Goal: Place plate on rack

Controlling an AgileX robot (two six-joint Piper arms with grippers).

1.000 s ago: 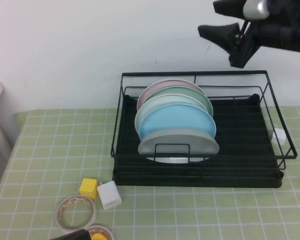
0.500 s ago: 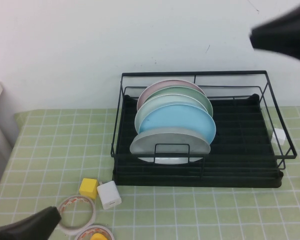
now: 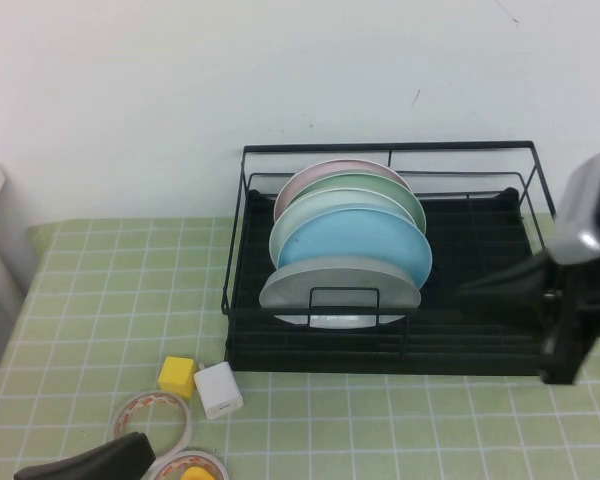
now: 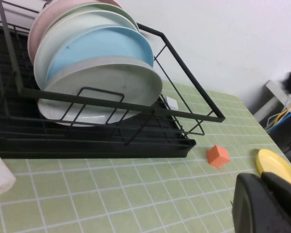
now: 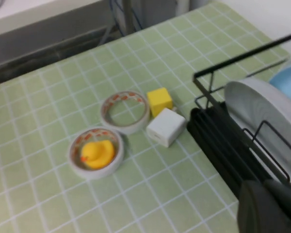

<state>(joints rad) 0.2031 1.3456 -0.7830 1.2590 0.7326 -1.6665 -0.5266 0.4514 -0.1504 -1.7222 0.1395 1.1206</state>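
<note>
The grey plate sat frontmost in the rack, leaning so it might've slipped, while right gripper and left gripper held nothing, finger spread unclear tbh.

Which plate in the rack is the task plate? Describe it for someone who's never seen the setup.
Find the black wire rack at the back of the green checked table. Its left half holds a row of upright plates; the plate is the frontmost one, behind the small front wire loop. It is pale grey, unlike the light blue plate right behind it.
</note>
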